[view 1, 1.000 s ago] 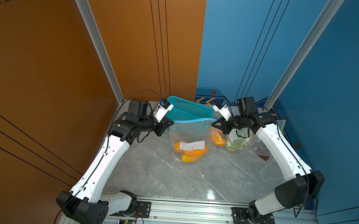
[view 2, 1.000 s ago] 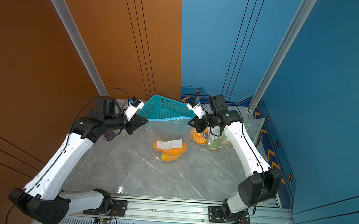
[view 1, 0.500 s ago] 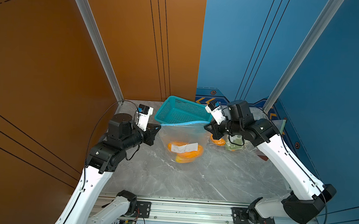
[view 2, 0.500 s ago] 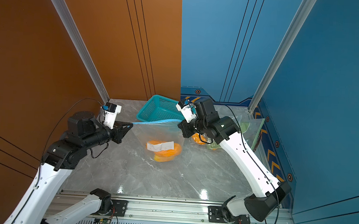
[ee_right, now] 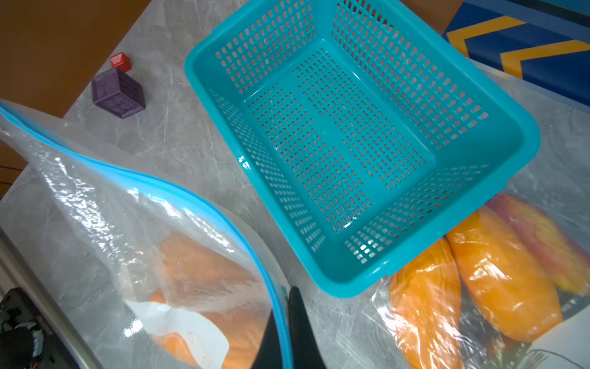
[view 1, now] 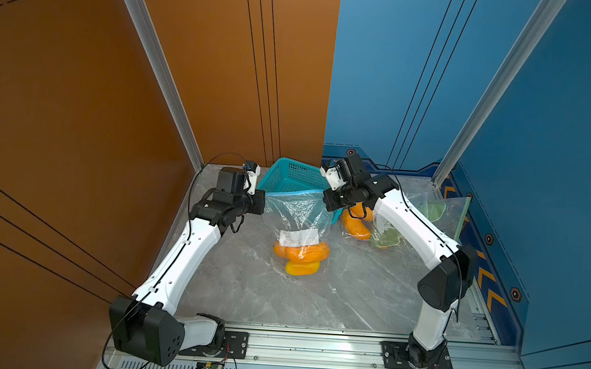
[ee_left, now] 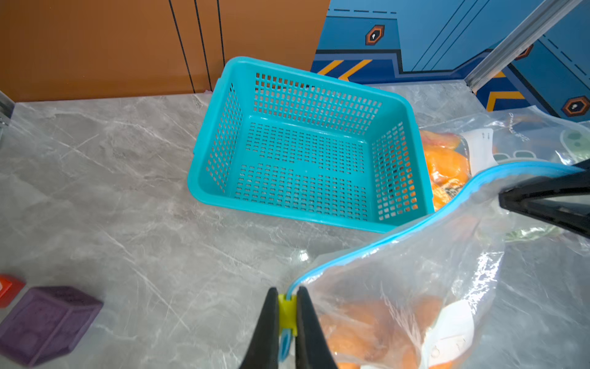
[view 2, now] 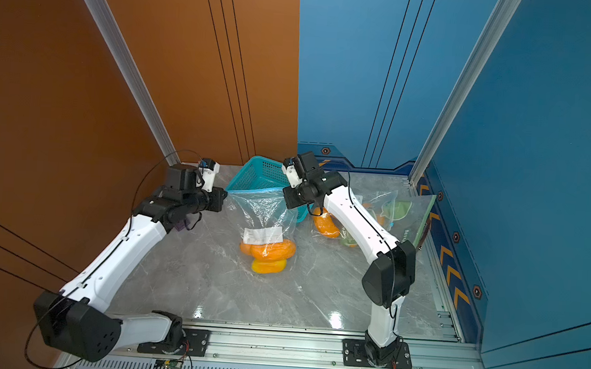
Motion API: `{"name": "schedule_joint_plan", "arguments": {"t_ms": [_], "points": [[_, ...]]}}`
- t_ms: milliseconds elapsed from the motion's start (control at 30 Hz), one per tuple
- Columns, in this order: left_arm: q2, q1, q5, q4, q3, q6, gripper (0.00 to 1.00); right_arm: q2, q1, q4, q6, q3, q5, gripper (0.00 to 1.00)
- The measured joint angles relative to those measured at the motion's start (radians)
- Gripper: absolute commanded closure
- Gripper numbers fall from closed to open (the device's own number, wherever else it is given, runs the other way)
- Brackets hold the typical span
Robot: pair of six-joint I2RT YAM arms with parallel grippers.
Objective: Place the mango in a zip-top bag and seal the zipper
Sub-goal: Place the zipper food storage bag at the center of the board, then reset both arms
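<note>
A clear zip-top bag [view 1: 299, 213] [view 2: 264, 211] with a blue zipper [ee_left: 447, 207] [ee_right: 191, 198] hangs between my two grippers in front of the basket. Orange mangoes [view 1: 302, 254] [view 2: 270, 250] lie in its bottom, resting on the table, under a white label. My left gripper [ee_left: 286, 298] [view 1: 264, 195] is shut on the yellow slider [ee_left: 287, 314] at one end of the zipper. My right gripper [ee_right: 284, 306] [view 1: 326, 201] is shut on the blue zipper strip at the other end. The strip looks closed along its visible length.
A teal basket [view 1: 292, 178] [ee_left: 303, 153] [ee_right: 351, 137] stands empty just behind the bag. Another bag of mangoes [view 1: 356, 224] [ee_right: 479, 287] and green-printed bags [view 1: 433, 211] lie to the right. A purple cube [ee_left: 44, 322] [ee_right: 118, 94] and a red cube [ee_right: 120, 61] sit by the left wall.
Half a second ago both arms stood nearer the front with the bag hanging between them. Now they are back by the basket, the right gripper closer to the left than a second ago.
</note>
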State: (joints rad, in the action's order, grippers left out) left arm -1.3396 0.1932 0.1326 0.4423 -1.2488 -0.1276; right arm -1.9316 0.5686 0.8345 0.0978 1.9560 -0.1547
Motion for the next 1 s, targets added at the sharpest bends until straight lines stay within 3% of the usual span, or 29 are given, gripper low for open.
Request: {"name": "schedule_joint_plan", "arguments": {"t_ms": [67, 100, 267, 333, 400, 600, 767, 900, 1000], "points": [[-0.061, -0.021, -0.001, -0.035, -0.029, 0.007, 0.61, -0.057, -0.018, -0.001, 0.007, 0.045, 0.027, 0.44], [-0.085, -0.031, 0.0, -0.048, -0.045, 0.007, 0.57, -0.077, -0.028, -0.001, 0.011, 0.061, 0.034, 0.35], [-0.122, -0.054, 0.011, -0.097, -0.084, 0.002, 0.25, -0.105, -0.068, 0.0, 0.032, 0.087, 0.055, 0.2], [-0.099, -0.054, 0.01, -0.103, -0.079, -0.005, 0.13, -0.09, -0.07, 0.0, 0.047, 0.084, 0.061, 0.01], [-0.049, -0.055, 0.006, -0.11, -0.053, -0.01, 0.02, -0.048, -0.069, -0.002, 0.061, 0.055, 0.077, 0.0], [0.27, -0.061, -0.106, -0.14, 0.15, -0.084, 0.02, 0.308, -0.061, -0.028, 0.12, -0.257, 0.226, 0.0], [0.542, -0.061, -0.258, -0.167, 0.428, -0.179, 0.02, 0.702, -0.054, -0.087, 0.196, -0.682, 0.42, 0.0], [0.657, -0.061, -0.386, -0.209, 0.649, -0.195, 0.02, 0.892, -0.061, -0.162, 0.222, -0.984, 0.581, 0.0], [0.705, -0.061, -0.449, -0.317, 0.819, -0.181, 0.02, 0.966, -0.132, -0.239, 0.233, -1.174, 0.636, 0.0]]}}
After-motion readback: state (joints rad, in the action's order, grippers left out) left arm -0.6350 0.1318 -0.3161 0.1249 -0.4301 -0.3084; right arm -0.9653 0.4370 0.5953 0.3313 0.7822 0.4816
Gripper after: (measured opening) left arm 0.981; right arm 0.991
